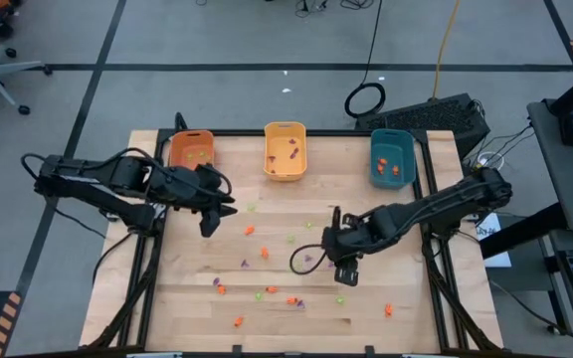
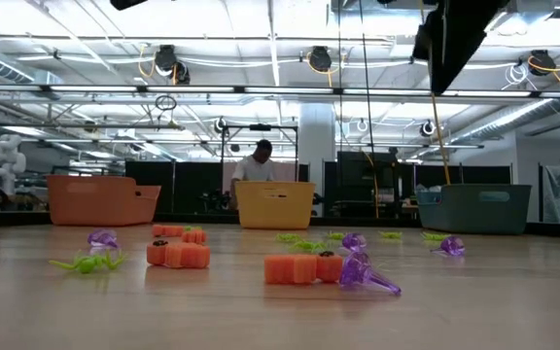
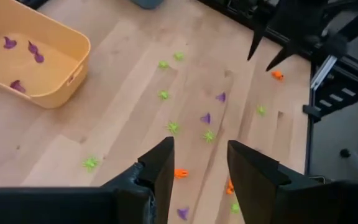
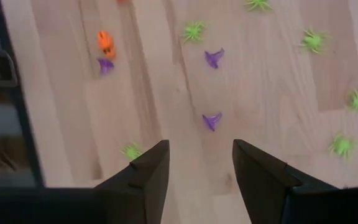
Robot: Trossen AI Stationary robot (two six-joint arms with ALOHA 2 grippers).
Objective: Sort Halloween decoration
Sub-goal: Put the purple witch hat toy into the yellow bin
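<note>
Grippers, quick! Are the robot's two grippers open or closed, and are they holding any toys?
Left gripper: open, holding nothing, above the table near the orange bin.
Right gripper: open, holding nothing, over the scattered trinkets.

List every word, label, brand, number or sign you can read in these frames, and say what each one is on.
None can be read.
Yellow bin: a faint mark on its front wall in the low view, too small to read.
Teal bin: a pale patch on its front wall, too blurred to read.
Orange bin, table and the small decorations: no writing visible.
</note>
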